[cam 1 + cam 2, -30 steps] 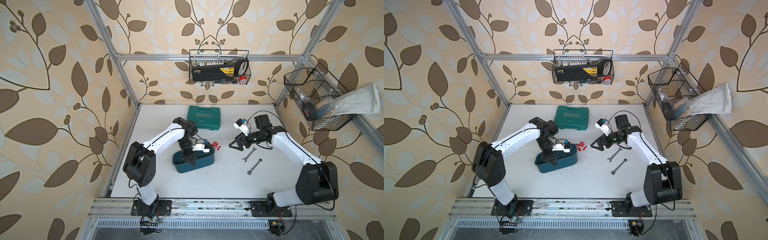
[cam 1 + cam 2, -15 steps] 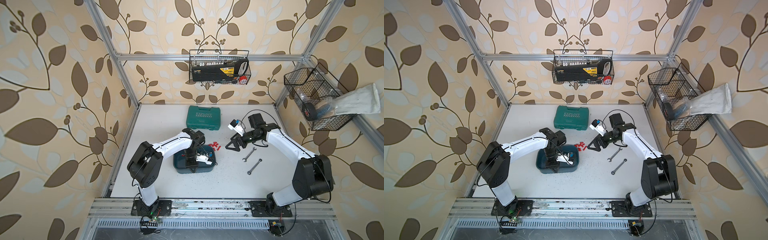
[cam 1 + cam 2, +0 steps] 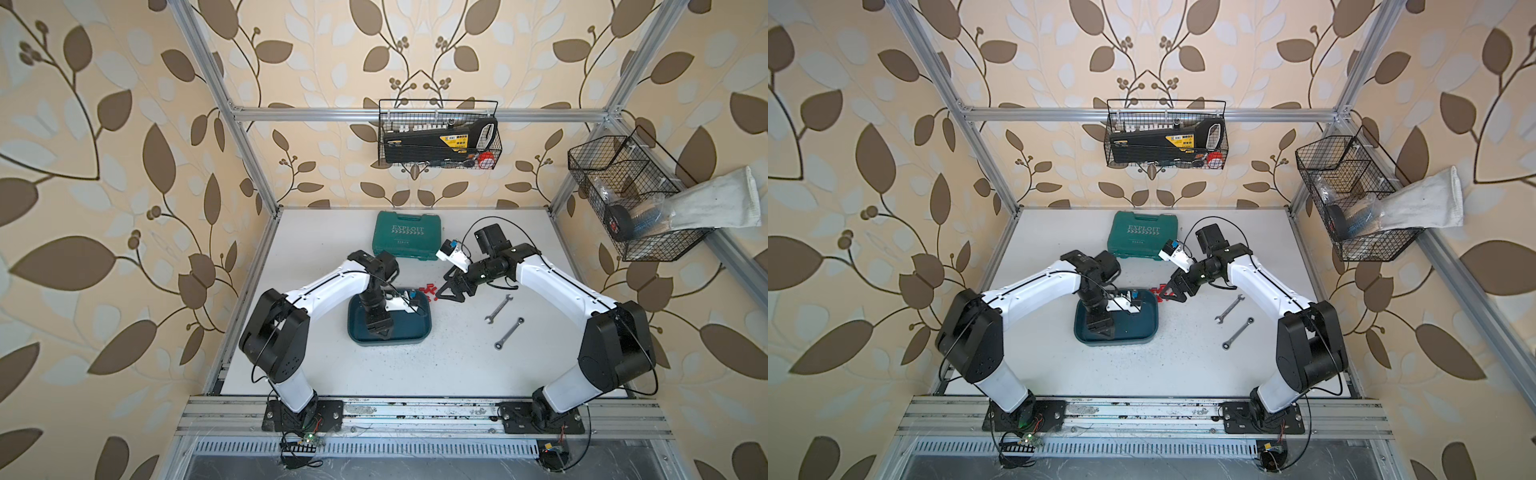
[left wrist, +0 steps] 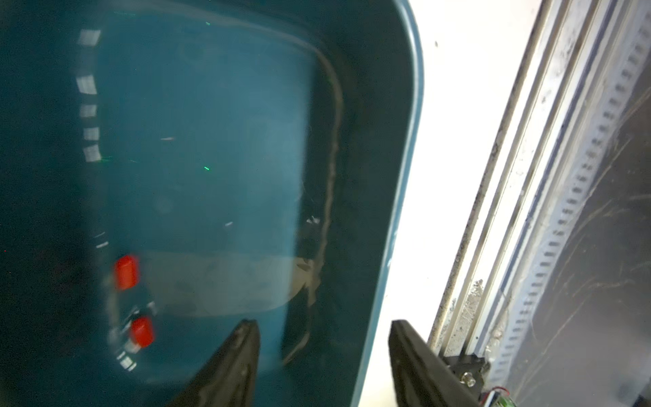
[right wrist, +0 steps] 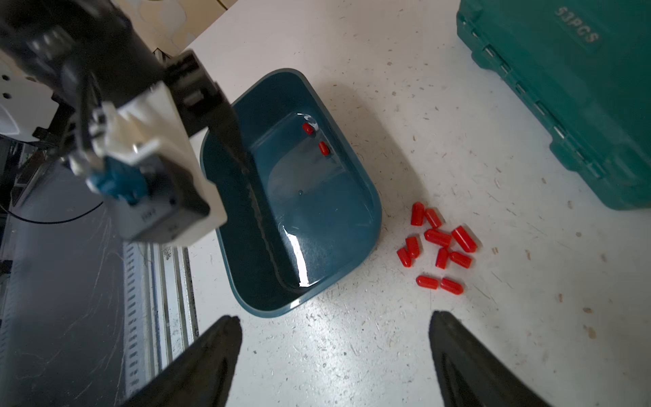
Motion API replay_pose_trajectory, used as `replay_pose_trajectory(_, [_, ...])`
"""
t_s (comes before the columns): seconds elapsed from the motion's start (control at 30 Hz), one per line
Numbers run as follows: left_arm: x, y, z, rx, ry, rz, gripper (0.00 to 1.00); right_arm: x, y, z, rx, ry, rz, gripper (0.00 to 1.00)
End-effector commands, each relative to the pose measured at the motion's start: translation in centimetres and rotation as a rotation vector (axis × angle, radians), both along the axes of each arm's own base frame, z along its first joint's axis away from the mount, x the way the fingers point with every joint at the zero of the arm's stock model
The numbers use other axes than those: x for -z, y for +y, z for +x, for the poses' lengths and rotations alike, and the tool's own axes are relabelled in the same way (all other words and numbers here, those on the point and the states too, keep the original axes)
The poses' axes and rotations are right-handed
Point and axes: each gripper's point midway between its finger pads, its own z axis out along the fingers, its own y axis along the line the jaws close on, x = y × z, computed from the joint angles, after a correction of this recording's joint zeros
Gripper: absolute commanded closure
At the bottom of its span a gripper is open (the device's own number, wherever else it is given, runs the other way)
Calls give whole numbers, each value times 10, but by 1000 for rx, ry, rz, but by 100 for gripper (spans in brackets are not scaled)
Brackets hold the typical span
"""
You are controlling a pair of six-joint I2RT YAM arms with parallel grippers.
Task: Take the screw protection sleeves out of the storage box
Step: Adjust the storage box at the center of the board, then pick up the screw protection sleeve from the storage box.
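Tip-and-dump looks finished. A second ago the left claw [image 3: 379, 330] was clamped on the storage box [image 3: 409, 328] with the box tilted. Now the box sits flat on the surface [image 3: 457, 365], mid-frame in both top views. The left claw has let go: its jaws are spread, one finger inside the wall and one outside, holding nothing. The right claw [image 5: 334, 317] has moved in closer, wide open and empty.

About ten screw protection sleeves [image 5: 438, 236] lie loose on the surface, just off the box's upper right corner. But two sleeves [image 5: 323, 148] are still inside the box, so I'd say it's mostly done, not fully. The green case [image 5: 563, 105] is shut, so no idea what's in it.
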Motion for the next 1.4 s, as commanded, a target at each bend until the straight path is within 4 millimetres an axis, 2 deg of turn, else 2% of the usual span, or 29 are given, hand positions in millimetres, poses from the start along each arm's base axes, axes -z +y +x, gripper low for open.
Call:
replay_pose_trajectory(0.0, [-42, 30, 10, -126, -19, -106, 30, -8, 23, 7, -19, -43, 12, 22])
replay_pose_trajectory(0.17, [-46, 87, 44, -309, -97, -212, 23, 7, 71, -4, -122, -124, -39, 33])
replay_pose_trajectory(0.23, [-57, 103, 64, -404, -172, -285, 19, 14, 92, -9, -175, -189, -77, 36])
replay_pose_trajectory(0.33, [-64, 120, 97, -550, -208, -377, 15, 29, 123, -20, -272, -275, -155, 41])
replay_pose_trajectory(0.37, [-60, 125, 108, -601, -196, -393, 15, 36, 131, -22, -296, -295, -183, 44])
replay_pose_trajectory(0.5, [-56, 141, 140, -757, -200, -409, 14, 62, 154, -22, -360, -355, -267, 49])
replay_pose_trajectory(0.6, [-55, 156, 156, -863, -216, -380, 13, 75, 167, -16, -390, -399, -314, 52])
replay_pose_trajectory(0.7, [-60, 164, 162, -913, -211, -376, 13, 84, 177, -10, -403, -411, -343, 54])
replay_pose_trajectory(0.87, [-65, 160, 159, -912, -195, -402, 13, 103, 185, -2, -425, -423, -400, 58])
replay_pose_trajectory(1.37, [-80, 145, 148, -854, -163, -488, 11, 145, 183, 16, -433, -472, -538, 63])
